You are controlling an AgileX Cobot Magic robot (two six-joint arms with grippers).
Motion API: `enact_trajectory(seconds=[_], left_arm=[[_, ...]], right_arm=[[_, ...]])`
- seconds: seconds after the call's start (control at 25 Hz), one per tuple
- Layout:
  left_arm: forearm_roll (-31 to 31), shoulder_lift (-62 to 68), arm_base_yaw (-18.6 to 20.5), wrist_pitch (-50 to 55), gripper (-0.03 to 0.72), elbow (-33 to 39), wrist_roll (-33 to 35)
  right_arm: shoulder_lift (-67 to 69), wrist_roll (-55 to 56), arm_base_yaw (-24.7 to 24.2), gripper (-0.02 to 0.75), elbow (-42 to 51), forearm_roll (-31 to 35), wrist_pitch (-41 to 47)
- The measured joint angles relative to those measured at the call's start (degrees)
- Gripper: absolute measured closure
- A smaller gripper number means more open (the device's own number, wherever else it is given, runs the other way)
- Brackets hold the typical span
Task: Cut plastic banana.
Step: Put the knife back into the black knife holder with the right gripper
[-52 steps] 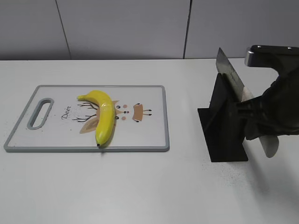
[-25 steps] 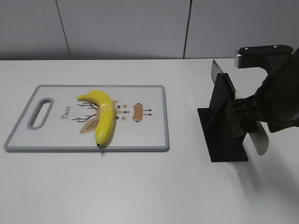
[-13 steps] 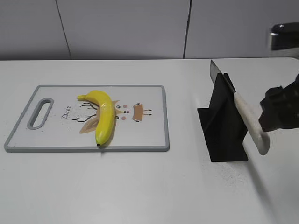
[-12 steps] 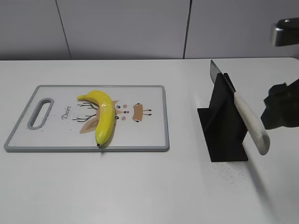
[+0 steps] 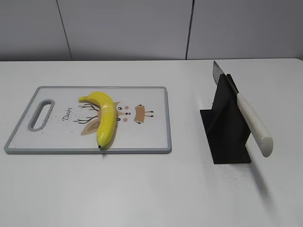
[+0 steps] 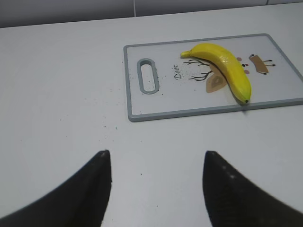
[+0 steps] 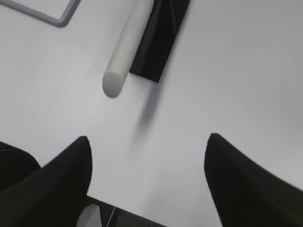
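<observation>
Right gripper (image 7: pixel 147 177) agape (knife (image 7: pixel 124 56) racked)

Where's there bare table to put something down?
Bare table runs along the near edge, and between the cutting board and the knife stand. The board's middle is taken by the banana; its right end is bare.

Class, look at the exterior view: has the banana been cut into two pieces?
No. The plastic banana lies whole on the cutting board, while the knife rests in its black stand.
</observation>
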Motion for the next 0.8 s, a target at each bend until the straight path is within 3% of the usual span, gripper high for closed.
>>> enact_trajectory(seconds=[0.28, 0.8], left_arm=[[-0.2, 0.0, 0.0, -0.1, 0.114, 0.0, -0.1], [-0.2, 0.0, 0.0, -0.1, 0.114, 0.0, -0.1]], right_arm=[[-13.9, -2.1, 0.0, 0.178, 9.2, 0.0, 4.5], [-40.1, -5.0, 0.0, 0.178, 14.5, 1.4, 5.6]])
